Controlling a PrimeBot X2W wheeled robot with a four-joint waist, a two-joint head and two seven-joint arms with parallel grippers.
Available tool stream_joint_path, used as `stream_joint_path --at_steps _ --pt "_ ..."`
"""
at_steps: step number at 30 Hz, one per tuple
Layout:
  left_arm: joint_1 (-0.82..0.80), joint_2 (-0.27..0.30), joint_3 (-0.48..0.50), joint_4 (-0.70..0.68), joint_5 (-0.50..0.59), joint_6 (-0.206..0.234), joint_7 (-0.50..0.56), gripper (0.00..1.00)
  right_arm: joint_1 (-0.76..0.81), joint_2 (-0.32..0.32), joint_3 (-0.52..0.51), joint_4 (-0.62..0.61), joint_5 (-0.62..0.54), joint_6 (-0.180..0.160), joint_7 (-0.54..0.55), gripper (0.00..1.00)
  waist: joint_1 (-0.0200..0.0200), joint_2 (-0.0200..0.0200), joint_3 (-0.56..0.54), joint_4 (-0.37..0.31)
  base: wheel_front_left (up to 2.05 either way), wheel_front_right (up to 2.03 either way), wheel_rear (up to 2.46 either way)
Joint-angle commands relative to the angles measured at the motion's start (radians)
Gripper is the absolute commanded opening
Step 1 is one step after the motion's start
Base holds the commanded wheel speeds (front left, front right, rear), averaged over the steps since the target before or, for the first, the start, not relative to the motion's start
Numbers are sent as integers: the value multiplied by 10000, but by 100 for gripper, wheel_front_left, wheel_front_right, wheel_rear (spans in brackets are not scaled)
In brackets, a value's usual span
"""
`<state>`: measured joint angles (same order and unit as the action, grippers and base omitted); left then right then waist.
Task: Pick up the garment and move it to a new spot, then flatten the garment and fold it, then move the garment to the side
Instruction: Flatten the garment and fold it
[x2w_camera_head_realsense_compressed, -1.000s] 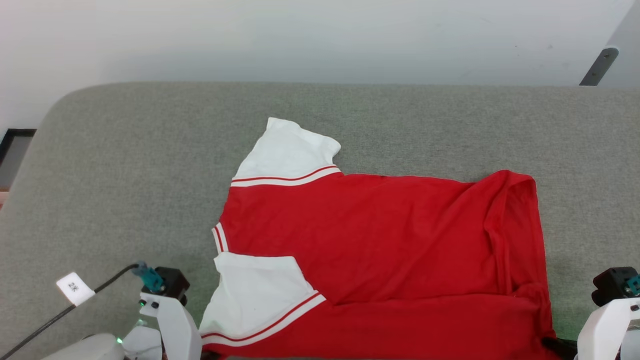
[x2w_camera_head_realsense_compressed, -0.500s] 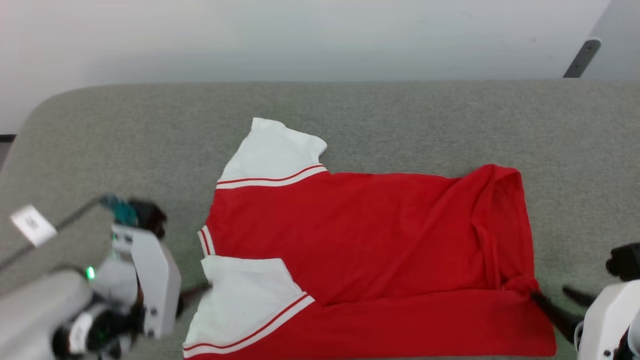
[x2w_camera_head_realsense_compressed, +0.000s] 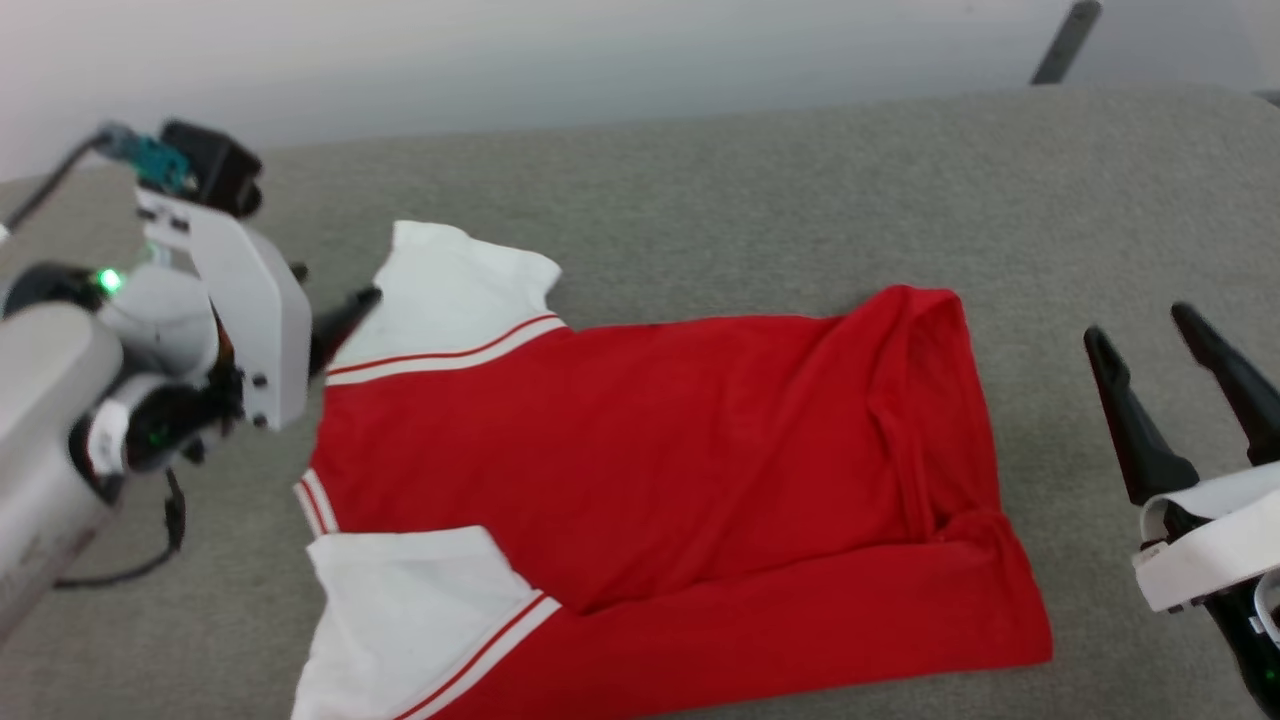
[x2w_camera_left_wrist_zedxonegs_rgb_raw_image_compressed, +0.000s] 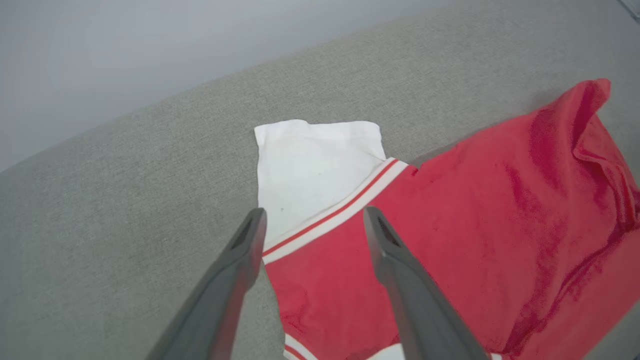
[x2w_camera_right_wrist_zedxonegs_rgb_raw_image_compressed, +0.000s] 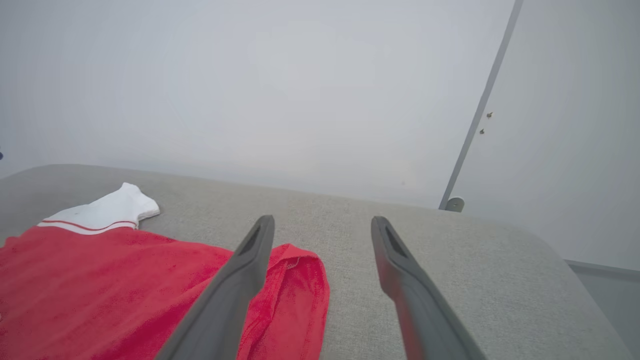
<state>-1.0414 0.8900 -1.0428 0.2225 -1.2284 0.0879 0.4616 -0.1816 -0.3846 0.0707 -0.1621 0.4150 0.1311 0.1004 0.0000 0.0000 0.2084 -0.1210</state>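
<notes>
The garment (x2w_camera_head_realsense_compressed: 660, 450) is a red shirt with white short sleeves and red-white trim, lying folded lengthwise on the grey padded surface (x2w_camera_head_realsense_compressed: 760, 190). One white sleeve (x2w_camera_head_realsense_compressed: 450, 290) points to the far side, and the other (x2w_camera_head_realsense_compressed: 400, 610) lies at the near left. My left gripper (x2w_camera_head_realsense_compressed: 325, 290) is open at the far left, its fingertips beside the far sleeve. In the left wrist view the open left gripper (x2w_camera_left_wrist_zedxonegs_rgb_raw_image_compressed: 314, 215) hovers over that sleeve's striped trim, with the garment (x2w_camera_left_wrist_zedxonegs_rgb_raw_image_compressed: 450, 210) below. My right gripper (x2w_camera_head_realsense_compressed: 1145, 340) stands open to the right of the garment's hem, holding nothing. The right wrist view shows the right gripper (x2w_camera_right_wrist_zedxonegs_rgb_raw_image_compressed: 322, 222) pointing nearly level, with the hem of the garment (x2w_camera_right_wrist_zedxonegs_rgb_raw_image_compressed: 125, 280) by its left finger.
A pale wall runs behind the padded surface. A dark bracket (x2w_camera_head_realsense_compressed: 1065, 40) sticks out at the far right. A black cable (x2w_camera_head_realsense_compressed: 130, 570) hangs below my left arm. The surface's rounded right corner (x2w_camera_right_wrist_zedxonegs_rgb_raw_image_compressed: 550, 250) drops off to the floor.
Both grippers have opened and left the garment's near edge. The left has risen toward the far sleeve; the right has swung out past the hem. The camera has also shifted.
</notes>
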Motion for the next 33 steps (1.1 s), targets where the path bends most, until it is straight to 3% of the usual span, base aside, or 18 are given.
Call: stream_joint_path --at_steps 1,7,22,33 --pt "-167 -95 37 193 95 -78 -51 100 -129 125 8 -37 -70 -7 -253 100 0 0 341 -374 0 0 0" --pt "-895 -577 86 1701 278 -526 4 100 -102 565 -137 -288 -535 -7 -1344 100 0 0 918 -904 0 0 0" --pt "-2720 -1284 -245 4667 527 -1228 1759 100 -435 1057 175 99 -524 -7 -1699 100 0 0 2388 -1705 0 0 0" --pt "-3095 -1805 -519 6341 430 -1273 2888 100 -803 957 292 270 -402 -7 -1866 100 0 0 2817 -1842 0 0 0"
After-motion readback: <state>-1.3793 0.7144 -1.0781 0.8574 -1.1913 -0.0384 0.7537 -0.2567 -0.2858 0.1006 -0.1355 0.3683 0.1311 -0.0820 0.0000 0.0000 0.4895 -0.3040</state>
